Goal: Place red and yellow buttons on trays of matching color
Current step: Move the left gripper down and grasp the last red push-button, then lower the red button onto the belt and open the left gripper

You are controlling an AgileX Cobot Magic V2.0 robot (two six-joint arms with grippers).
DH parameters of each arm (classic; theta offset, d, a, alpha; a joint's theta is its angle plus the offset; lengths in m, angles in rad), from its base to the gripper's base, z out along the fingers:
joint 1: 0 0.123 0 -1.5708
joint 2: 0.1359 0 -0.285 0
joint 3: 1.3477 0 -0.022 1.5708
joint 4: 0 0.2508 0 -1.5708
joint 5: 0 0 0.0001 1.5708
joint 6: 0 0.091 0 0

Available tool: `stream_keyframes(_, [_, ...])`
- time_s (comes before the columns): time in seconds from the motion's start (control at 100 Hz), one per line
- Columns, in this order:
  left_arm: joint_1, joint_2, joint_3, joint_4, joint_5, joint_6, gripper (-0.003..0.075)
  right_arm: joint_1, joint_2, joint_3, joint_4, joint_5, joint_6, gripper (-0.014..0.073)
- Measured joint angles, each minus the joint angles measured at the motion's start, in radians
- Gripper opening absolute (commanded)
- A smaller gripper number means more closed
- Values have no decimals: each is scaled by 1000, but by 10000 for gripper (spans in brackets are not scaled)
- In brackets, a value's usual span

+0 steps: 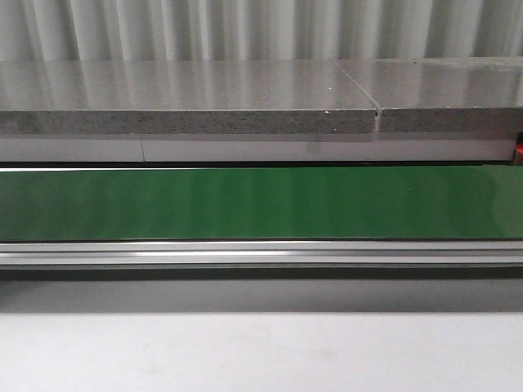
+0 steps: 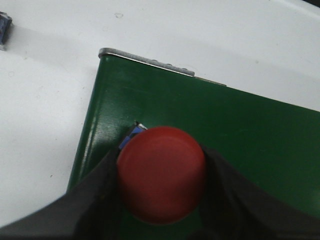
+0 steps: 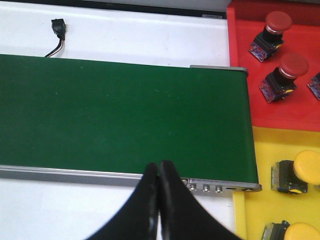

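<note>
No button or gripper appears in the front view; only the green conveyor belt (image 1: 261, 202) is visible.

Left wrist view: the left gripper (image 2: 161, 187) is clamped on a red button (image 2: 161, 174) by its cap, over the belt's end. Risk: the rounded cap may slip from the fingers during transfer.

Right wrist view: the right gripper (image 3: 159, 200) is closed and empty. The red tray (image 3: 240, 60) and yellow tray (image 3: 260, 160) adjoin; a misplaced release could land on yellow.

The round red push button (image 2: 161, 173) hides most of its own blue base. The lower yellow-capped button (image 3: 295, 232) and the small purple-blue part (image 3: 315, 85) in the red plastic tray (image 3: 300, 112) are cut off by the picture's edge.
</note>
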Motion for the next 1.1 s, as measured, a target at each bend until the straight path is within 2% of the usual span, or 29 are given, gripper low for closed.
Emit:
stream_keyframes(0.16, [0, 0, 0, 0, 0, 17, -13, 0, 0, 0, 0, 0, 0, -68])
stream_keyframes(0.23, [0, 0, 0, 0, 2, 20, 16, 0, 0, 0, 0, 0, 0, -68])
stream_keyframes(0.68, [0, 0, 12, -2, 2, 22, 359, 0, 0, 0, 0, 0, 0, -68])
stream_keyframes(0.91, [0, 0, 51, -7, 2, 22, 575, 0, 0, 0, 0, 0, 0, -68])
stream_keyframes(1.01, [0, 0, 54, -8, 3, 22, 623, 0, 0, 0, 0, 0, 0, -68])
stream_keyframes(1.1, [0, 0, 51, -31, 15, 48, 625, 0, 0, 0, 0, 2, 0, -68])
